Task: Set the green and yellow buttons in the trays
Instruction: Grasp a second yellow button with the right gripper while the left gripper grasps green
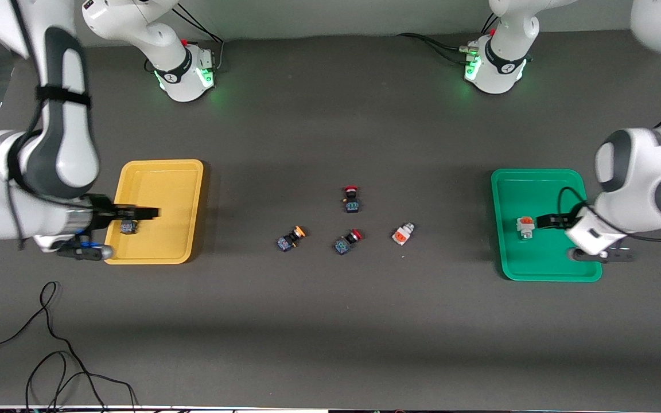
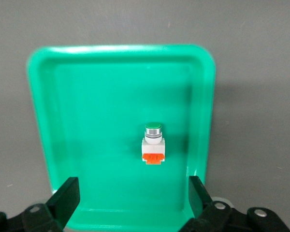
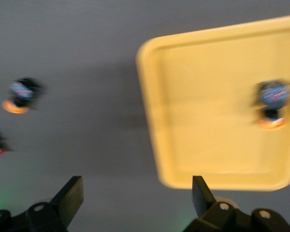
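The mustard yellow tray (image 1: 161,178) holds one yellow-capped button (image 1: 128,227), which also shows in the right wrist view (image 3: 272,104). My right gripper (image 1: 150,213) is open and empty above this tray (image 3: 193,145). The green tray (image 1: 543,258) holds one green-capped white-and-orange button (image 1: 525,228), which also shows in the left wrist view (image 2: 153,144). My left gripper (image 1: 545,221) is open and empty above this tray (image 2: 87,121), beside the button. A second yellow-capped button (image 1: 291,238) and a second white-and-orange button (image 1: 403,233) lie on the table between the trays.
Two red-capped switches lie mid-table, one (image 1: 351,199) farther from the front camera, one (image 1: 348,241) between the loose yellow and green buttons. A black cable (image 1: 49,344) loops on the table near the front camera at the right arm's end.
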{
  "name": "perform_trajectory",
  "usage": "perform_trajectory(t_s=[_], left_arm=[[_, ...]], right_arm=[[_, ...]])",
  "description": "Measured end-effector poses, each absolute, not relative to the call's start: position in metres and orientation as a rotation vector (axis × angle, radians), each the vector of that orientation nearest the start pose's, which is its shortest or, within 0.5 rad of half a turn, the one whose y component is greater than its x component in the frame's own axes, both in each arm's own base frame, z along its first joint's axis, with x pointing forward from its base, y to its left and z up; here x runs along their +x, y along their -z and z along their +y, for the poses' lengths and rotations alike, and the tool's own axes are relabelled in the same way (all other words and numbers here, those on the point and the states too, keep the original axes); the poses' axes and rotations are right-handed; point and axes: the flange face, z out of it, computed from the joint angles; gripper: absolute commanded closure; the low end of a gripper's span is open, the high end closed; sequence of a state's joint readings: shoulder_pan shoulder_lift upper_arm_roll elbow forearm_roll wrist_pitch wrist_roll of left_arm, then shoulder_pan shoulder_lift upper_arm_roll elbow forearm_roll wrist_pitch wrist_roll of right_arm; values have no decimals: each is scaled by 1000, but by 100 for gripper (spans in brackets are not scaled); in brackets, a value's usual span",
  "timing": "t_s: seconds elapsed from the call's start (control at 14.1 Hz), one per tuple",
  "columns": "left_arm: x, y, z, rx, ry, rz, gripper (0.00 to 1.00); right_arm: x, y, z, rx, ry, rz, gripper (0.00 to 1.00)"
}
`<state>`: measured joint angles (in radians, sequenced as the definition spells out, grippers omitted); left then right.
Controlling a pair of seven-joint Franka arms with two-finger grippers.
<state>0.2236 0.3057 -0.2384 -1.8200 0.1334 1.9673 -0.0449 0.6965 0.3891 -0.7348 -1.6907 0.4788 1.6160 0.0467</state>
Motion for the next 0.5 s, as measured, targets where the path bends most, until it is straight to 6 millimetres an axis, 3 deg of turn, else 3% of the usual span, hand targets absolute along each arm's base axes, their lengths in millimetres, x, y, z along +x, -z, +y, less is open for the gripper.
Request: perform_trajectory(t_s=[0.14, 0.28, 0.5], left_arm=[[623, -387, -20, -3082, -187, 96, 0], [621, -383, -65, -3090, -193, 134, 0], [608, -374, -154, -3104, -204, 93, 0]], right_arm=[[598, -404, 137, -2789, -529, 407, 0], [591, -406, 194, -2774, -508, 481, 0], [578, -392, 268, -2814, -426, 544, 0]])
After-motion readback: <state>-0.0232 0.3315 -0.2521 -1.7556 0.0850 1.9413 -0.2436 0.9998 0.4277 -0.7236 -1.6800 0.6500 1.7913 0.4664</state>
